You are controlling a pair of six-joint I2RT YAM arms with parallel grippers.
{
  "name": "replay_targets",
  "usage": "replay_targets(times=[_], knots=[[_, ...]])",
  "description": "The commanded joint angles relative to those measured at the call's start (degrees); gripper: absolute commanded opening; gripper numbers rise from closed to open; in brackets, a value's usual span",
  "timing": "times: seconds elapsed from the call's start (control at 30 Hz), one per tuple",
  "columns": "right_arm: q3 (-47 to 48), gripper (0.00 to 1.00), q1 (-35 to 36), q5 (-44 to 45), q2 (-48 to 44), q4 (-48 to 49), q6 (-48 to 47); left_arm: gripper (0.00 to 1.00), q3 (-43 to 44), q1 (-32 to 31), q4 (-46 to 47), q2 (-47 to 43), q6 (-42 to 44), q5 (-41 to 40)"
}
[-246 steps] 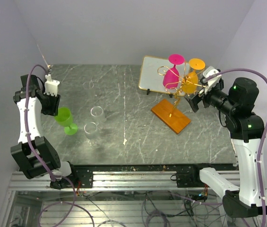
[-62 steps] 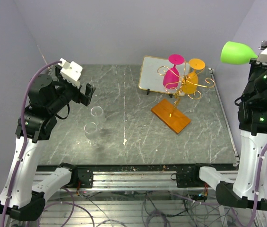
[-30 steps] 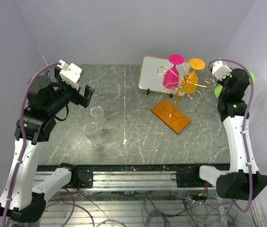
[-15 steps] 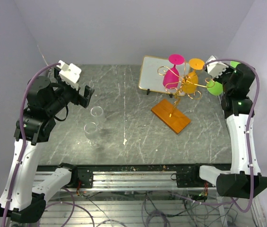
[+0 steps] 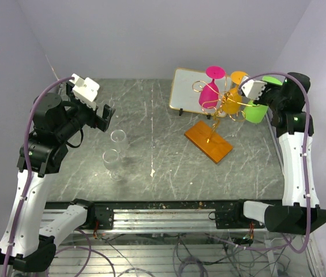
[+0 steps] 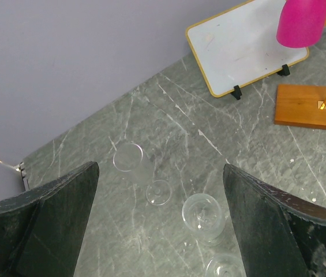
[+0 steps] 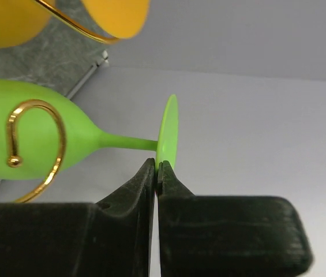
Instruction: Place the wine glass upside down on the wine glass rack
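Note:
The green wine glass [image 5: 255, 112] hangs bowl down and tilted beside the right-hand scroll of the wine glass rack [image 5: 220, 101], whose orange-brown base [image 5: 209, 141] rests on the table. My right gripper [image 5: 270, 85] is shut on the rim of the glass's foot [image 7: 167, 134]; the jaws [image 7: 158, 167] pinch it edge-on. In the right wrist view a gold curl [image 7: 33, 103] crosses in front of the green bowl [image 7: 36, 151]; I cannot tell if they touch. My left gripper [image 5: 106, 115] hovers open over the left side of the table, holding nothing [image 6: 160, 170].
A pink glass [image 5: 209, 92] and an orange glass [image 5: 232, 103] hang upside down on the rack. A gold-framed panel [image 5: 186, 89] stands behind it. Three clear glasses [image 5: 118, 138] [image 5: 112, 158] stand under my left gripper. The right wall is close behind my right arm.
My right arm has swung the green glass down and leftward, from high near the wall to the rack's right scroll. The left arm has risen and opened.

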Motion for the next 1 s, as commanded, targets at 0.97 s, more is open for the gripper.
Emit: replay_targets(times=[0.97], knots=[[8.4, 0.0, 0.9, -20.8, 2.8, -18.1, -12.6, 1.0, 0.5, 1.0, 0.3, 0.0, 0.7, 1.4]])
